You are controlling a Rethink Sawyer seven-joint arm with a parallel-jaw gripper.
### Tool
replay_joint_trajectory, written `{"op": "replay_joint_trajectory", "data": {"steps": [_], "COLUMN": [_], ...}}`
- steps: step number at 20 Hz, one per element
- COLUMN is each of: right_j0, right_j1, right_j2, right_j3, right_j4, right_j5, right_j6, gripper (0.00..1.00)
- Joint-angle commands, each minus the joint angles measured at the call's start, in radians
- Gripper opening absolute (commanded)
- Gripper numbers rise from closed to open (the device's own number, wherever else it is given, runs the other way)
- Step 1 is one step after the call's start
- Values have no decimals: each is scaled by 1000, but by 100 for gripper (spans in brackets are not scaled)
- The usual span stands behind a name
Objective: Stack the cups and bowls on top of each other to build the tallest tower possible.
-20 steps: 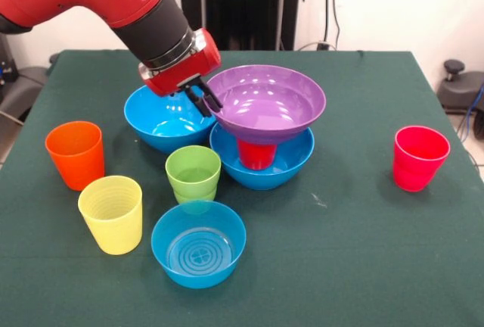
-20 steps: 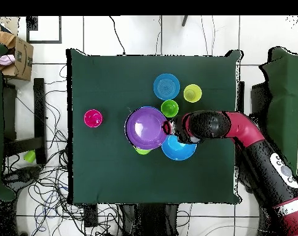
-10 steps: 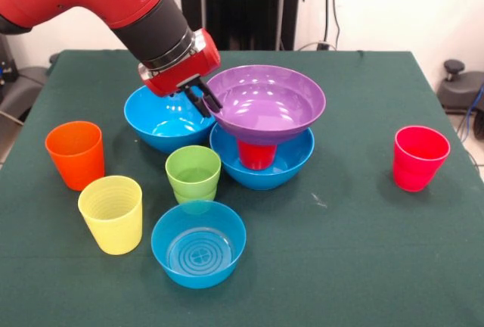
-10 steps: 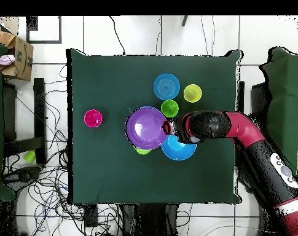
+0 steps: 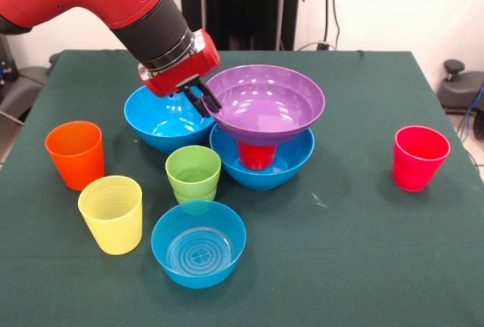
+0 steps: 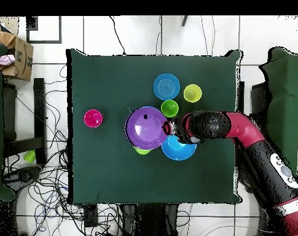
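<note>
The end effector (image 5: 206, 101) is closed on the near-left rim of the purple bowl (image 5: 266, 103), one dark finger inside the rim and one outside. The purple bowl is carried upright on a red cup (image 5: 256, 154), which stands inside a large blue bowl (image 5: 262, 162) near the middle of the green counter (image 5: 363, 221); together these make the tower so far. A second large blue bowl (image 5: 165, 119) is seen just behind and left of the tower, under the end effector's wrist. In front of it a light green cup (image 5: 193, 171) is placed on the counter. The small blue bowl (image 5: 199, 243) with ringed bottom is set nearest the camera. An orange cup (image 5: 75, 154) and a yellow cup (image 5: 112, 213) are found at the left, close together, and a pinkish-red cup (image 5: 420, 157) is set well apart at the right. In the overhead view, the purple bowl (image 6: 146, 127) hides most of the tower.
</note>
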Motion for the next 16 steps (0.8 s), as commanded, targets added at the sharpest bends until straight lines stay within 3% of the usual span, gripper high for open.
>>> {"op": "replay_joint_trajectory", "data": {"steps": [1, 10, 11, 16], "right_j0": [33, 33, 32, 33], "right_j1": [24, 17, 16, 14], "right_j2": [-76, -79, -79, -81], "right_j3": [-55, -52, -51, -53], "right_j4": [-70, -76, -77, -76], "right_j5": [-39, -48, -49, -44], "right_j6": [-172, -165, -165, -165], "gripper": [0, 0, 100, 100]}}
